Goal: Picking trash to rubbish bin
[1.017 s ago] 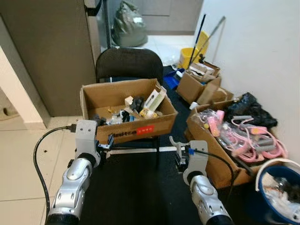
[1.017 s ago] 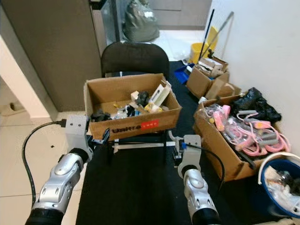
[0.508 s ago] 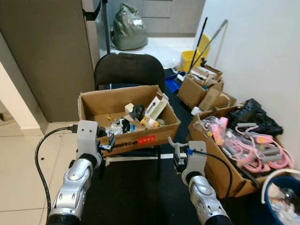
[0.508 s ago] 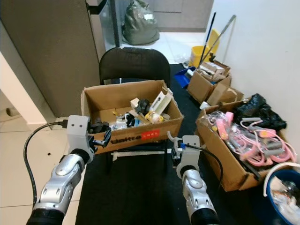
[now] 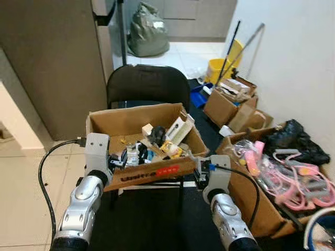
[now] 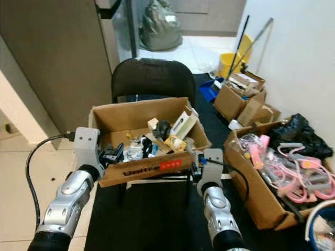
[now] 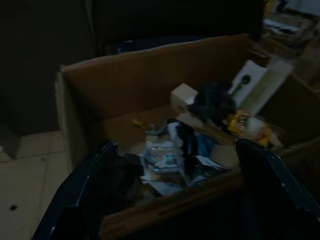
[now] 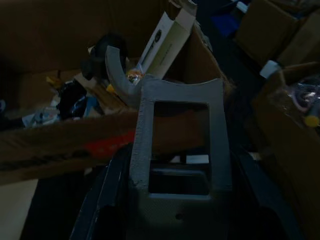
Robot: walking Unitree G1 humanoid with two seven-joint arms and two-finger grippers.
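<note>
now the robot looks to be at the reaching step, with no trash picked yet. the cardboard box (image 5: 144, 138) sits on the black chair (image 5: 146, 83), full of trash (image 5: 157, 141). both silver arms are held out toward the box's front wall. the left gripper (image 7: 175, 195) is open at the front edge. the right gripper (image 8: 177, 150) holds nothing. next, i think, one gripper must go over the wall.

Black chair (image 5: 146, 83) behind, dark cabinet (image 5: 52, 57) at left w/ grey-green bag (image 5: 148, 30) on pale floor beyond. Yellow mop bucket (image 5: 220, 68) & two leaning handles by white wall (image 5: 293, 63). Small brown boxes (image 5: 233, 104) near it. Open box w/ pink cables (image 5: 293, 178) at right, black bag (image 5: 293, 141) just behind it.
</note>
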